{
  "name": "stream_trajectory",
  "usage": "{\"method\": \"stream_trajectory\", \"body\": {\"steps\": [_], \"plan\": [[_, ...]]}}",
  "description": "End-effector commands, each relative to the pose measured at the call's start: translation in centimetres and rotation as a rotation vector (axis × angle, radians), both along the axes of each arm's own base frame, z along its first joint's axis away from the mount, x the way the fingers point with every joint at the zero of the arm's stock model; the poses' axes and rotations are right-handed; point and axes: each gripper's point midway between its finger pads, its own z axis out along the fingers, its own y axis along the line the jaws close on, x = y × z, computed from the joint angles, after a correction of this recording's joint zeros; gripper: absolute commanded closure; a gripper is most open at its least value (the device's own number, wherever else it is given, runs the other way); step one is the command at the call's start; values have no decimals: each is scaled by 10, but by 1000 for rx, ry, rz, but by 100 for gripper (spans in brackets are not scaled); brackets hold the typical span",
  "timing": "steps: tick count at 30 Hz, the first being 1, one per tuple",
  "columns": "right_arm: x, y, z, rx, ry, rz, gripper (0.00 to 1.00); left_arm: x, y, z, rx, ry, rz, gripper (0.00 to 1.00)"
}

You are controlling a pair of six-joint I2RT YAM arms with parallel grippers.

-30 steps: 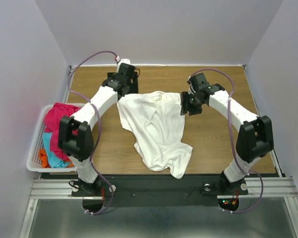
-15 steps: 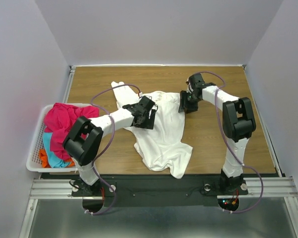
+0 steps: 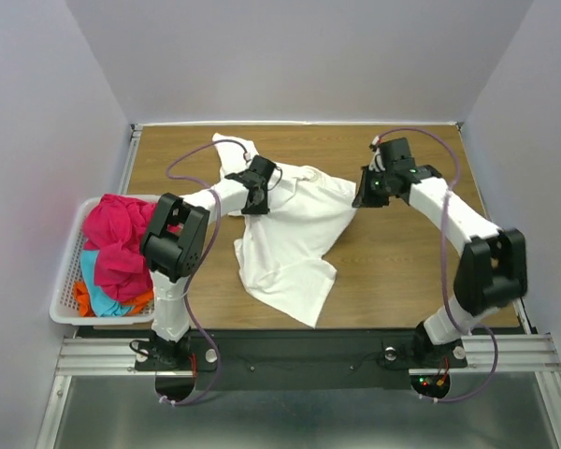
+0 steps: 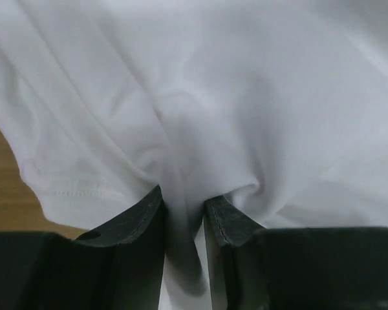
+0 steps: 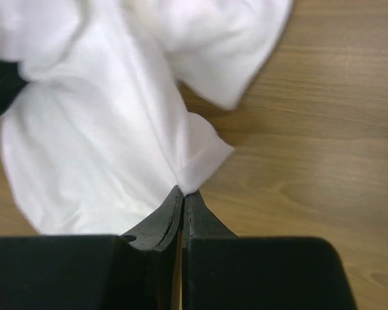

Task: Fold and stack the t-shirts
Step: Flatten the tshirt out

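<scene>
I see the table (image 3: 402, 271) filling mid-frame, with the white shirt (image 3: 294, 243) rumpled at its centre. At the left edge, the basket (image 3: 67, 271) holds the pink shirt (image 3: 117, 238) (cyan and orange cloth beneath). My left gripper (image 4: 183, 203) pinches a white fold; my right gripper (image 5: 183, 194) is clamped on the white shirt's right edge.

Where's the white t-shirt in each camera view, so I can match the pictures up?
Top external: the white t-shirt lies crumpled in the middle of the picture.
Left wrist: it fills nearly the whole picture, a fold pinched in the left hand.
Right wrist: upper left, its edge pinched in the shut right hand.
Shared landmark: wooden tabletop, lower left for the left wrist, right side for the right wrist.
</scene>
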Motion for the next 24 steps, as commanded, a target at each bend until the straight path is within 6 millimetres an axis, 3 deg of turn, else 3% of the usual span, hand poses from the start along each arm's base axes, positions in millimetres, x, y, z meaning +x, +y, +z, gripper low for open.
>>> {"method": "stream_trajectory", "body": {"steps": [1,3,5,6,7,8,10,11,13,15,17,18,19,20,21,22,24], "plan": [[-29,5,61,87,-112,12,99,21,43,-19,124,56,50,63],[-55,24,72,160,-92,74,99,42,54,-7,132,27,67,63],[-84,46,66,218,-25,161,99,53,62,-6,155,23,75,63],[-107,67,59,223,29,228,99,64,63,3,157,2,71,60],[-117,79,57,220,41,272,96,69,63,8,151,-13,76,60],[-137,98,53,216,72,351,86,75,62,16,153,-34,65,54],[-147,107,46,209,107,387,73,77,60,26,143,-59,60,46],[-148,107,42,194,117,380,67,79,59,40,125,-92,59,35],[-128,94,44,106,40,303,52,72,60,60,105,-129,58,22],[-113,82,56,53,-19,268,46,59,62,79,89,-165,57,10],[-96,65,57,-12,-56,204,46,45,64,92,83,-184,58,5],[-85,51,54,-45,-63,159,46,32,66,87,86,-169,59,5],[-79,41,49,-76,-63,131,48,23,65,107,66,-210,60,5],[-73,29,41,-125,-62,91,51,12,59,112,65,-221,49,5],[-66,18,30,-157,-41,65,56,-4,60,104,73,-201,38,5],[-63,12,22,-179,-24,52,59,-15,55,118,43,-232,41,5],[-57,9,9,-187,-9,38,64,-38,36,116,21,-221,-8,8]]}}
